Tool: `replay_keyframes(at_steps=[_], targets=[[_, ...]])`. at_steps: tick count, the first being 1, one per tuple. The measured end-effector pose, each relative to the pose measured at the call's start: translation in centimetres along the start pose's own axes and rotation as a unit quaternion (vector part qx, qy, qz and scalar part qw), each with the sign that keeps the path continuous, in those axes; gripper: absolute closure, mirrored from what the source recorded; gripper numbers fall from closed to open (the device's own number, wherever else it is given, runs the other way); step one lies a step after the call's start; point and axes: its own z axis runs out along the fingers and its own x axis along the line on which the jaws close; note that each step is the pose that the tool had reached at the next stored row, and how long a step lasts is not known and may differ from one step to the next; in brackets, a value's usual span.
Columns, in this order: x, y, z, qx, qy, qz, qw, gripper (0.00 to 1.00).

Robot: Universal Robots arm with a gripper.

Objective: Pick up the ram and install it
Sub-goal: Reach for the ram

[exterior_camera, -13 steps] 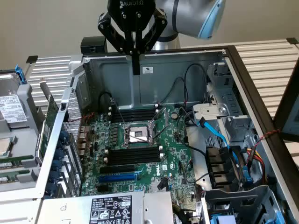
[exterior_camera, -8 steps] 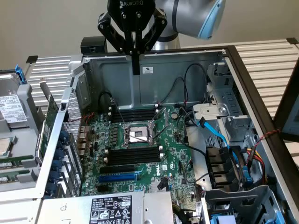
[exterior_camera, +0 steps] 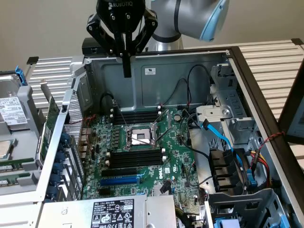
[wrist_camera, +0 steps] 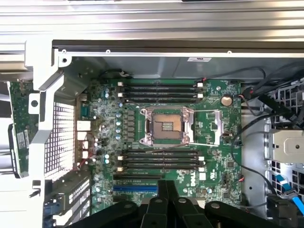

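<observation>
In the exterior view my gripper (exterior_camera: 126, 73) hangs above the rear wall of the open computer case (exterior_camera: 156, 71), its fingers pressed together with nothing between them. The ram (exterior_camera: 9, 167) stands on edge in a gray holder (exterior_camera: 21, 191) at the exterior view's left edge, well apart from me. Its long axis runs roughly left to right. In the wrist view my closed gripper (wrist_camera: 166, 185) is over the motherboard (wrist_camera: 209, 123), near the black memory slots (wrist_camera: 161, 159).
</observation>
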Motion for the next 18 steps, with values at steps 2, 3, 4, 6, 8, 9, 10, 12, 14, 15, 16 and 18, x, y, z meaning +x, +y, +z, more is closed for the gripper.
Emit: replay_keyframes(at_steps=[2, 3, 4, 6, 8, 9, 10, 12, 14, 15, 16, 18], targets=[[0.8, -0.06, -0.02, 0.0, -0.0001, 0.0, 1.0, 0.9], [1.2, -0.11, -0.03, 0.0, -0.0003, 0.0, 1.0, 0.9], [1.6, -0.16, -0.04, -0.0001, -0.0006, 0.0, 1.0, 0.9], [2.5, -0.26, -0.06, -0.0001, -0.0014, 0.0, 1.0, 0.9], [3.2, -0.33, -0.07, -0.0001, -0.0018, 0.0, 1.0, 0.9], [3.5, -0.34, -0.08, -0.0001, -0.0018, 0.0, 1.0, 0.9], [3.8, -0.36, -0.09, -0.0001, -0.0018, 0.0, 1.0, 0.9], [4.3, -0.39, -0.1, -0.0001, -0.0018, 0.0, 1.0, 0.9], [4.5, -0.4, -0.09, -0.0001, -0.0019, 0.003, 1.0, 0.9], [4.7, -0.41, -0.09, 0.0, -0.002, 0.004, 1.0, 0.9], [5.0, -0.43, -0.09, 0.0, -0.0021, 0.005, 1.0, 0.9], [5.7, -0.5, -0.11, 0.0, -0.002, 0.005, 1.0, 0.9]])
